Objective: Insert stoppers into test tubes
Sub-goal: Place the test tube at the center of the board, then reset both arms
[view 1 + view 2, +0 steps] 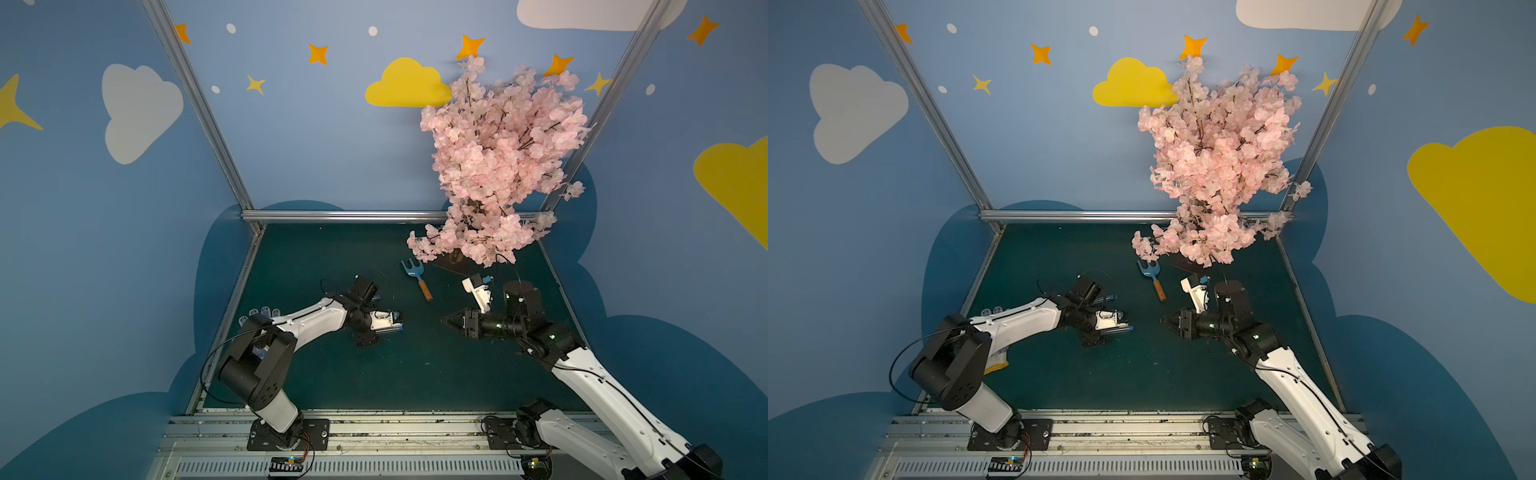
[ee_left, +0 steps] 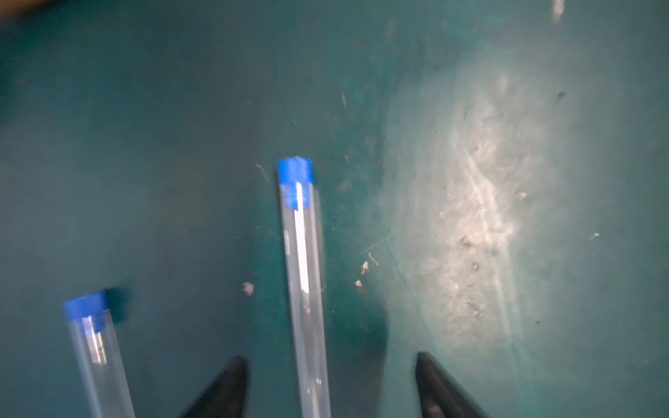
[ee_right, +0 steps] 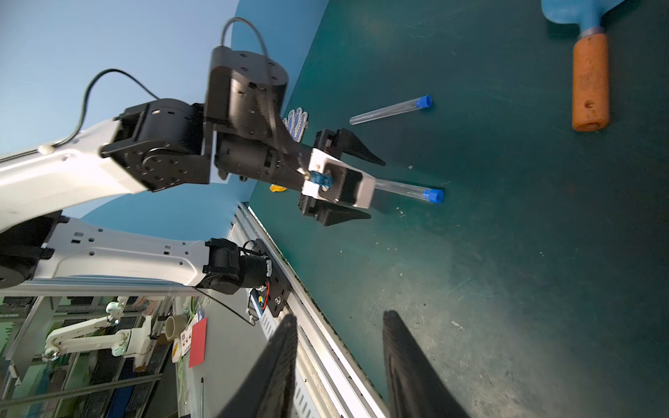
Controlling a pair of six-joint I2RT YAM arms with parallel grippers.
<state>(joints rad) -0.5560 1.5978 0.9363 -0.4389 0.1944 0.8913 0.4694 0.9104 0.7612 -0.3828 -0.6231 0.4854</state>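
Observation:
Two clear test tubes lie on the green mat, each with a blue stopper in its mouth. One tube (image 2: 306, 275) with its stopper (image 2: 294, 170) lies between the spread fingers of my left gripper (image 2: 331, 358), touching neither finger. My left gripper (image 1: 388, 325) is open and low over the mat. The other tube (image 2: 96, 354) with its stopper (image 2: 85, 305) lies alongside, outside the fingers. The right wrist view shows both tubes (image 3: 387, 112) (image 3: 402, 188). My right gripper (image 3: 340, 316) (image 1: 446, 322) is open and empty, facing the left one across a gap.
A light-blue garden fork (image 1: 415, 274) with an orange handle lies behind the grippers. A pink blossom tree (image 1: 498, 166) stands at the back right. A dotted work glove (image 1: 259, 312) lies by the left edge, behind the left arm. A metal rail (image 1: 374, 419) borders the mat's front.

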